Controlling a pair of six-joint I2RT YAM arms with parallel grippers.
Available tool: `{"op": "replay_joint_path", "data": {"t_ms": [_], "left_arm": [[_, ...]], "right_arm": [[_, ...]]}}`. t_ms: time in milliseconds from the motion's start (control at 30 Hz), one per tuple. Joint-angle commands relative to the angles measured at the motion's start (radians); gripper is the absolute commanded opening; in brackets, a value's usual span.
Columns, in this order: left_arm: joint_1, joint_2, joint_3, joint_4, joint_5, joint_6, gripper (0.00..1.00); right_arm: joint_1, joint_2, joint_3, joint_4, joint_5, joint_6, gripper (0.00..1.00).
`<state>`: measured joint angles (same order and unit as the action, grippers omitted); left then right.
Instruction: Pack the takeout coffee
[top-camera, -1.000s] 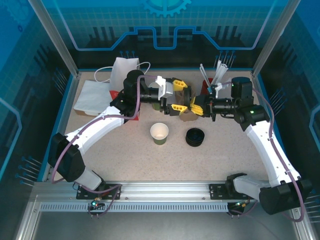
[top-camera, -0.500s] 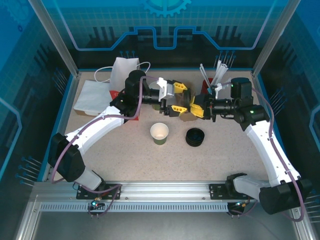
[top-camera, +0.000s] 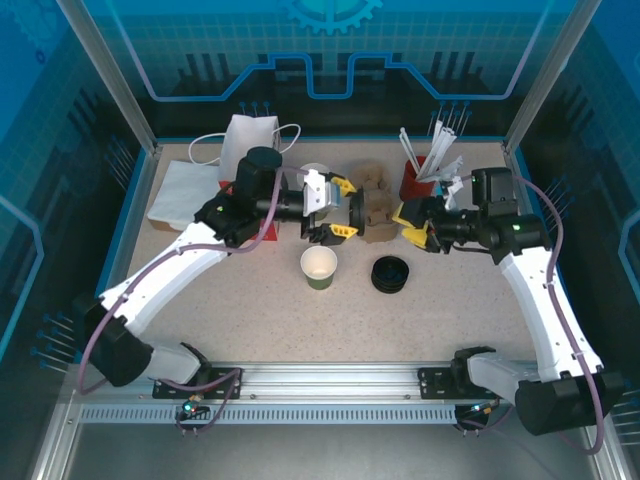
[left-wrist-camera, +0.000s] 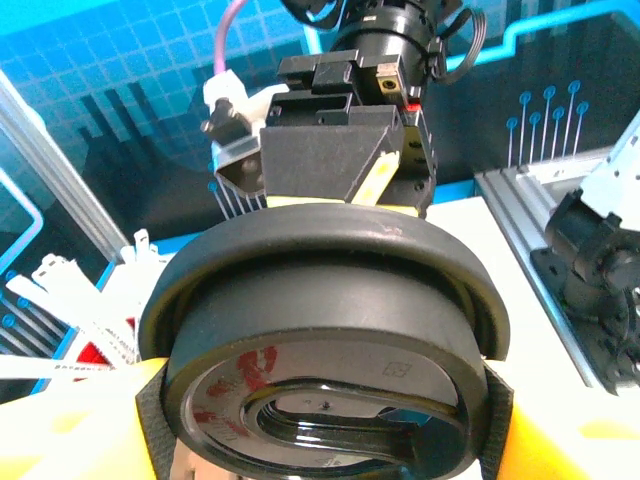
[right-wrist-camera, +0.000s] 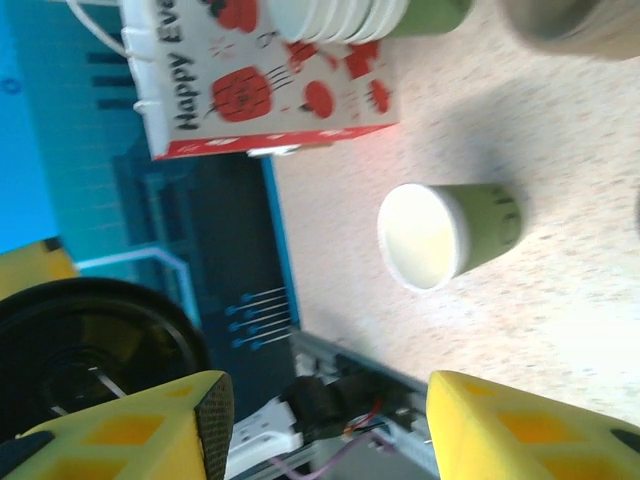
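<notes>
My left gripper (top-camera: 337, 211) is shut on a round black lid (left-wrist-camera: 320, 340), which sits on edge between its yellow fingers (left-wrist-camera: 150, 425) and takes up most of the left wrist view. The takeout coffee's cup (top-camera: 319, 267), cream above and green below, stands lidless just in front of that gripper; it is also in the right wrist view (right-wrist-camera: 445, 235). My right gripper (top-camera: 413, 226) hangs open and empty to the right of the lid, a gap apart from it. The lid's edge (right-wrist-camera: 90, 350) lies beside the right gripper's fingers (right-wrist-camera: 130, 430).
A stack of black lids (top-camera: 391, 273) lies right of the cup. A brown cup carrier (top-camera: 378, 205) sits between the grippers. Behind are a red straw holder (top-camera: 413, 182), a stack of cups (right-wrist-camera: 335, 15), a white bag (top-camera: 250, 140), a red-printed gift bag (right-wrist-camera: 270, 80) and a flat bag (top-camera: 185, 195).
The right gripper has opened, let go of the lid and drawn back to the right. The left gripper keeps the lid and has pulled it slightly left.
</notes>
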<state>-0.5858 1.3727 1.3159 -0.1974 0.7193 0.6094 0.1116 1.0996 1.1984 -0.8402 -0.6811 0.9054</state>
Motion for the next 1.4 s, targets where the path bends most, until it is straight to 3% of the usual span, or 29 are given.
{"op": "replay_joint_path", "data": {"t_ms": [0,267,400,533,667,1367], "left_arm": [[-0.007,-0.071,-0.018,-0.212,-0.100,0.102,0.73],[-0.011,-0.139,-0.023,-0.461,-0.263,0.179,0.72],[-0.031,-0.134,-0.021,-0.551,-0.339,0.213,0.71],[-0.055,-0.102,-0.006,-0.635,-0.407,0.244,0.70],[-0.072,-0.055,0.026,-0.697,-0.454,0.252,0.69],[-0.142,0.213,0.217,-0.901,-0.665,0.333,0.67]], "right_arm": [[-0.023,-0.027,0.000,-0.150,0.176,-0.183,0.56],[-0.024,-0.024,-0.017,-0.274,0.541,-0.407,0.61],[-0.022,-0.018,-0.037,-0.282,0.642,-0.463,0.67],[-0.020,-0.010,-0.061,-0.282,0.707,-0.506,0.80],[-0.023,-0.028,-0.112,-0.233,0.736,-0.519,1.00],[-0.040,-0.053,-0.170,-0.214,0.738,-0.520,1.00]]}}
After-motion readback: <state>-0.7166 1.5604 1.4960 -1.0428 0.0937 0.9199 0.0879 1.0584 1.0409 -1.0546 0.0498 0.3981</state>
